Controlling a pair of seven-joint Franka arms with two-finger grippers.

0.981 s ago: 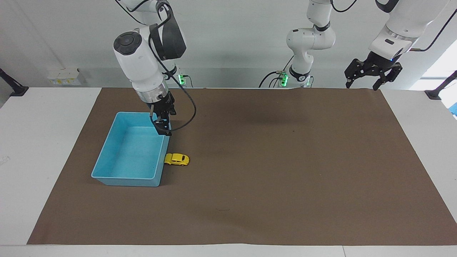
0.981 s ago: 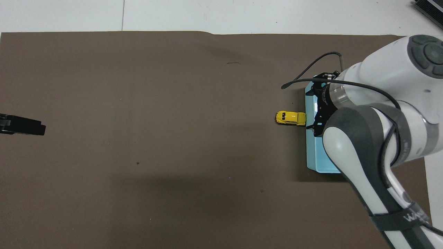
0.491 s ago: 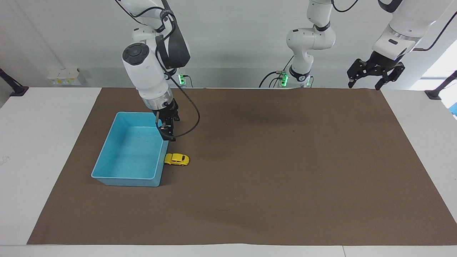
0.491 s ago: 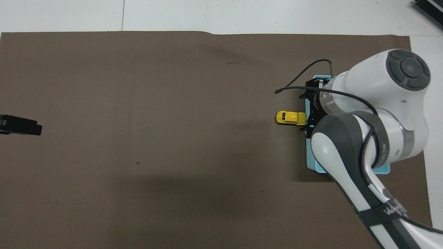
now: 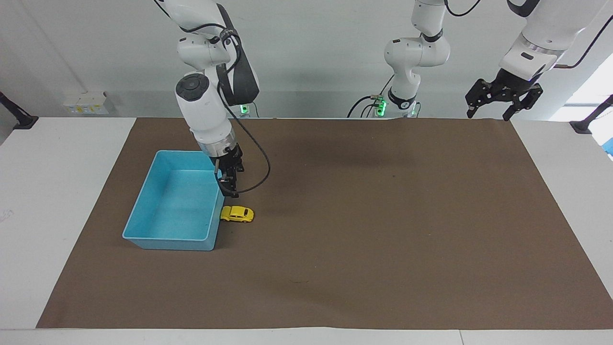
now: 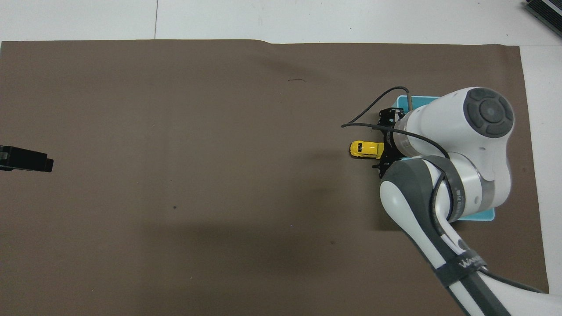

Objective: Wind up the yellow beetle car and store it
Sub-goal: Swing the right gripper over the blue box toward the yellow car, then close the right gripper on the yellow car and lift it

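The yellow beetle car [image 5: 237,214] stands on the brown mat, touching the blue bin [image 5: 167,243] on the side toward the left arm's end of the table. In the overhead view the car [image 6: 363,149] shows beside the bin [image 6: 417,102], which my right arm mostly covers. My right gripper [image 5: 231,189] hangs open, pointing down over the bin's wall just above the car, apart from it; from above, the right gripper [image 6: 383,142] overlaps the car's end. My left gripper [image 5: 503,98] waits open, high over the mat's corner by its own base.
A brown mat [image 5: 383,215] covers most of the white table [image 5: 57,191]. The bin holds nothing that I can see. The left gripper's tip [image 6: 26,159] shows at the overhead view's edge.
My right gripper has moved from over the bin's corner toward the car and come lower. The left gripper shifted a little at first, then stayed still. The car and bin have not moved.
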